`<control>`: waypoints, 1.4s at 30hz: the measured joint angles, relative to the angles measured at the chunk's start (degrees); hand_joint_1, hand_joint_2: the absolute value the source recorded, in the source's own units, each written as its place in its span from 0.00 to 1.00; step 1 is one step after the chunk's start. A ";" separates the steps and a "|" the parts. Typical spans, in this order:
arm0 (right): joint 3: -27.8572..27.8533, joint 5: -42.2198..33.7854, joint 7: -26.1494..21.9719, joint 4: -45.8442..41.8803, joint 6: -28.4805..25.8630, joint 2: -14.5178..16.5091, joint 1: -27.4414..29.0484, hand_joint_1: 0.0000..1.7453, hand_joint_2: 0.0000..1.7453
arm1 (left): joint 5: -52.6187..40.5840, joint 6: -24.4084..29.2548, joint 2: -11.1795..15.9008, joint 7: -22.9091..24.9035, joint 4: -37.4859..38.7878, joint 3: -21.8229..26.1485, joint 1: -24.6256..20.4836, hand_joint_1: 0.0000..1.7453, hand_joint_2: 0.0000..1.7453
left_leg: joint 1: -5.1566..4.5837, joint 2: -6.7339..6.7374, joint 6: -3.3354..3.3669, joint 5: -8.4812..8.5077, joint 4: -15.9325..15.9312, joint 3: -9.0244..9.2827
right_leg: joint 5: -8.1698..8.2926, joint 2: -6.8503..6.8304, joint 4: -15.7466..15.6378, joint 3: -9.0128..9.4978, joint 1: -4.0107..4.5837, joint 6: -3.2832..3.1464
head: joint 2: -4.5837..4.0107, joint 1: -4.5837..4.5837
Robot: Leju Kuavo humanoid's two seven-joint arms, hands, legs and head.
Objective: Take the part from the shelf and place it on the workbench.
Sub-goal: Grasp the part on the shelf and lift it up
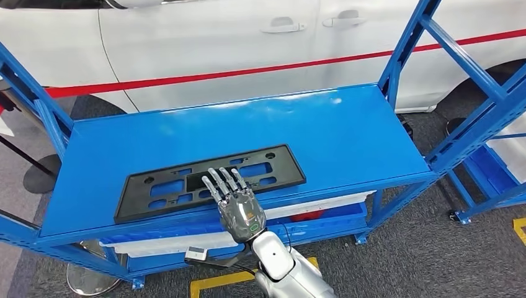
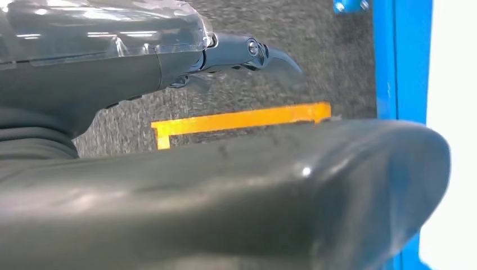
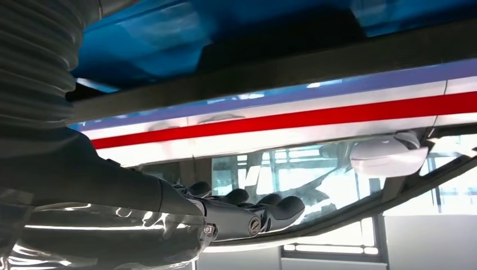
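The plate (image 1: 209, 180) lies flat on the shelf (image 1: 347, 133), long axis across the robot's front. The right hand (image 1: 236, 202) reaches over its near edge, fingers spread (contact looks likely, unsure); nothing held.

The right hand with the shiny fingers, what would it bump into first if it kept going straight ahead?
The right hand points at the black part lying flat on the blue shelf. Its fingertips look over the near edge already, so probably the part; depth is unclear.

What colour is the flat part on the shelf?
Black. The part lies flat on the blue shelf; the head view shows it best.
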 joint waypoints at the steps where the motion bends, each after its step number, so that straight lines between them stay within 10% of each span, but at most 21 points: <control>1: -0.13 0.00 0.00 -0.02 -0.01 0.01 -0.04 0.00 1.00 | -0.04 -0.01 0.01 0.00 0.00 0.01 0.01 0.00 0.00 | 0.04 0.01 0.44 -0.04 -0.18 0.20 | -0.62 -0.06 0.94 -0.35 -0.08 0.28 | 0.00 0.02; 5: -0.33 0.00 0.04 0.23 -0.02 -0.03 -0.05 0.00 1.00 | -0.21 -0.04 0.00 0.00 0.00 0.01 -0.12 0.00 0.00 | 0.04 0.11 1.53 -0.57 -0.42 0.93 | -5.93 -0.19 14.25 -7.64 -0.29 0.95 | 0.00 0.09; 7: -0.36 0.00 0.17 0.60 -0.02 -0.04 -0.04 0.00 1.00 | -0.38 -0.04 0.00 0.02 0.00 0.01 -0.10 0.00 0.00 | -0.02 0.04 1.56 -0.99 -0.40 1.45 | -4.88 -0.19 16.52 -9.88 -0.31 0.88 | 0.00 0.09; 10: -0.36 0.00 0.55 1.43 -0.01 -0.01 -0.55 0.00 1.00 | -0.69 0.07 -0.09 0.22 0.04 0.02 -0.07 0.00 0.00 | -0.16 -0.12 1.20 -1.87 -0.39 2.65 | 2.17 -0.19 6.32 -6.16 0.02 -0.17 | 0.00 0.07; 13: -0.36 0.01 1.04 3.00 0.00 0.21 -1.58 0.03 1.00 | -1.10 0.38 -0.23 0.39 0.15 0.01 -0.22 0.00 0.00 | -0.27 -0.15 0.27 -2.40 -0.38 2.72 | 3.65 -0.15 0.70 -4.11 0.61 -0.97 | 0.00 0.04; 15: -0.36 0.02 1.41 4.43 0.02 0.62 -2.42 0.17 1.00 | -1.30 0.48 -0.21 0.42 0.15 0.02 -0.32 0.00 0.00 | -0.19 -0.05 -0.42 -2.65 -0.57 2.91 | 3.58 -0.05 0.06 -3.88 0.45 -1.24 | 0.00 0.08; 17: -0.35 0.03 1.89 6.37 0.61 1.27 -3.80 0.54 1.00 | -1.55 0.50 -0.20 0.42 0.15 0.01 -0.43 0.00 0.00 | -0.23 0.03 -1.03 -4.10 1.54 2.24 | 3.58 -0.10 -0.68 -3.14 0.04 -1.68 | 0.00 -0.02; 19: -0.30 0.06 2.41 8.62 2.13 1.88 -5.36 0.85 1.00 | -1.86 0.48 -0.20 0.55 0.15 0.01 -0.56 0.00 0.00 | -0.11 0.05 -1.55 -7.13 8.12 -1.11 | 3.44 -0.25 -0.96 -2.68 -0.03 -2.08 | 0.00 -0.13; 21: -0.17 0.09 2.75 10.62 4.05 2.23 -6.61 0.93 1.00 | -2.15 0.37 -0.20 0.72 0.15 0.01 -0.58 0.00 0.00 | -0.01 0.05 -1.94 -8.92 14.64 -5.03 | 3.25 -0.33 -0.89 -2.59 0.06 -2.30 | -0.01 -0.12; 23: 0.02 0.09 2.85 12.24 5.92 2.59 -7.77 0.97 1.00 | -2.33 0.21 -0.20 0.76 0.15 0.01 -0.58 0.00 0.00 | 0.07 0.06 -2.09 -6.48 13.83 -5.50 | 3.00 -0.21 -0.66 -2.45 0.09 -2.27 | -0.01 -0.12; 26: 0.52 -0.20 2.85 13.68 9.15 3.35 -9.71 0.99 1.00 | -2.70 0.15 -0.20 0.91 0.16 -0.03 -0.85 0.00 0.00 | 0.05 0.08 -1.59 -0.76 3.11 -0.98 | 2.36 0.11 0.09 -2.27 0.19 -1.76 | 0.00 -0.11; 32: 4.84 -5.25 3.54 14.33 14.82 4.08 -11.96 1.00 1.00 | -3.33 0.03 -0.32 1.25 0.17 -0.13 -1.32 0.00 0.00 | 0.05 0.08 0.61 0.12 -0.36 0.36 | 0.92 0.08 2.05 -3.21 0.24 -0.06 | 0.00 -0.02; 37: 11.13 -11.71 4.96 14.44 15.42 4.12 -12.74 1.00 1.00 | -3.32 0.31 -0.39 1.24 0.17 -0.13 -1.55 0.00 0.00 | 0.13 0.18 1.14 0.19 -0.51 0.45 | -5.14 -0.16 16.61 -10.27 -0.16 0.69 | 0.00 0.07; 42: 14.67 -15.61 4.31 15.27 11.56 4.11 -13.06 1.00 1.00 | -2.92 0.91 -0.43 1.16 0.17 -0.11 -1.49 0.00 0.00 | -0.09 -0.05 0.32 -0.33 -0.20 0.75 | 2.17 -0.18 1.78 -3.29 -0.18 0.00 | 0.00 0.05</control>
